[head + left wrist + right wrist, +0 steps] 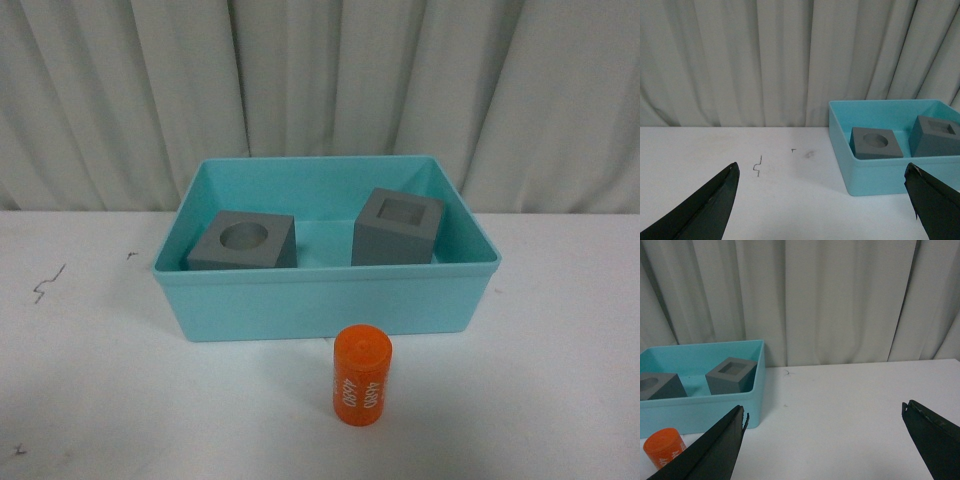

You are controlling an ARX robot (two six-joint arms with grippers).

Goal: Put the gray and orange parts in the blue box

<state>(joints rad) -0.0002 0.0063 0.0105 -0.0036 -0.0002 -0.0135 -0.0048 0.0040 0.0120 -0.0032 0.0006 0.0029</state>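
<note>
A plain lab-style test bench: a marked white table (90, 380) backed by pale pleated curtains (320, 80).

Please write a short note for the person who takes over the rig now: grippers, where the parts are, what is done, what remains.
Left gripper: open, empty. Right gripper: open, empty.
Round-recess cube and square-recess cube sit inside the blue box: done.
Orange cylinder stands upright on the table, outside the box, before its front wall.
Left to do: place the orange cylinder in the box.

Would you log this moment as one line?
gray cubes in blue box | orange cylinder outside | left gripper open | right gripper open
</note>
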